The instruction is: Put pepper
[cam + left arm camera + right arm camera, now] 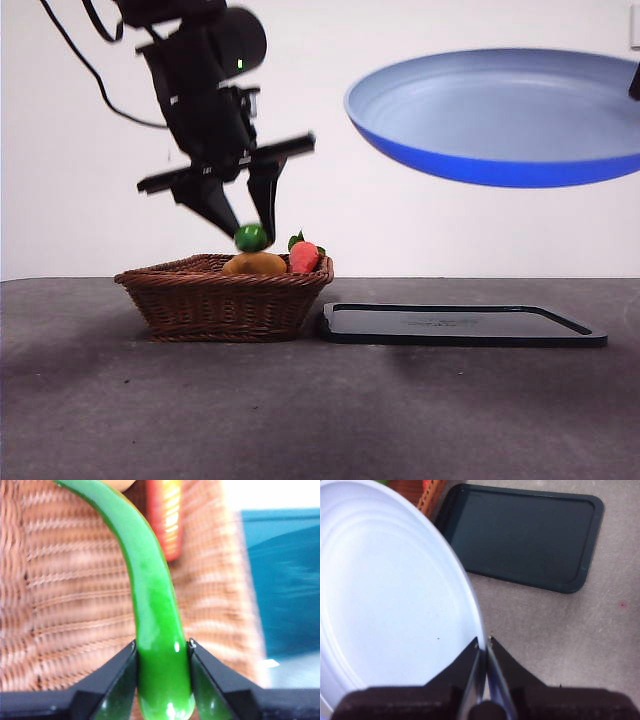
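The glossy green pepper is long and curved, and my left gripper is shut on one end of it above the wicker basket. In the front view the left gripper hangs over the basket with the pepper showing end-on between its jaws. My right gripper is shut on the rim of the blue plate, which it holds tilted in the air at the upper right.
A yellow-orange fruit and a red fruit with green leaves lie in the basket. A dark flat tray rests on the grey table right of the basket, below the plate; it also shows as the tray.
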Robot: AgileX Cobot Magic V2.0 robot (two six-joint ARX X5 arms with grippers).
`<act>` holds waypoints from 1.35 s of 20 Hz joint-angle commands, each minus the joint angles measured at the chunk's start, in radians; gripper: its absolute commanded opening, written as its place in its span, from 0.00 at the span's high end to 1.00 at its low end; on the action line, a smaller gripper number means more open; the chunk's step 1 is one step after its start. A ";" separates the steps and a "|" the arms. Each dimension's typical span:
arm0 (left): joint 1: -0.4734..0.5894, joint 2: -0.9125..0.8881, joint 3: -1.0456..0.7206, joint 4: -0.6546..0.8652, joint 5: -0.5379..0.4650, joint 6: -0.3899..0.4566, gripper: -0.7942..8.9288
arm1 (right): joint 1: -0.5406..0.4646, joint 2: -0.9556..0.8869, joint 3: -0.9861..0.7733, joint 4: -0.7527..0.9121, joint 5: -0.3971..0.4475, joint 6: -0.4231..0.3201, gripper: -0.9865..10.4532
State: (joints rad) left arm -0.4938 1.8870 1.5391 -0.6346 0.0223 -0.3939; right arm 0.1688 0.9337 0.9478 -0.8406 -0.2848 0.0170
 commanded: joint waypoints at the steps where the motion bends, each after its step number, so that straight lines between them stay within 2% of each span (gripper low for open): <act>1: -0.032 -0.042 0.021 0.003 0.025 0.008 0.80 | 0.001 0.053 0.013 0.028 0.000 0.024 0.91; 6: -0.108 -0.166 0.021 -0.015 0.054 0.079 0.80 | -0.002 0.219 0.013 0.121 -0.002 0.084 0.91; 11: -0.254 -0.214 0.021 -0.052 0.117 0.141 0.80 | -0.024 0.375 0.013 0.233 -0.005 0.181 0.91; 13: -0.326 -0.199 0.021 -0.054 0.106 0.190 0.80 | -0.031 0.406 0.013 0.250 -0.007 0.206 0.91; 17: -0.424 -0.126 0.021 -0.024 0.029 0.316 0.80 | -0.043 0.411 0.013 0.249 -0.080 0.232 0.91; 20: -0.438 -0.067 0.021 -0.008 -0.013 0.387 0.80 | -0.046 0.411 0.013 0.225 -0.084 0.238 0.91; 22: -0.436 -0.035 0.021 0.001 -0.031 0.397 0.80 | -0.046 0.411 0.013 0.209 -0.085 0.238 0.91; 27: -0.428 0.013 0.021 0.012 -0.033 0.407 0.80 | -0.050 0.411 0.013 0.196 -0.146 0.249 0.91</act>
State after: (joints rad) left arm -0.9173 1.8725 1.5391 -0.6346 -0.0109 0.0010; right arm 0.1154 1.3376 0.9478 -0.6510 -0.4103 0.2646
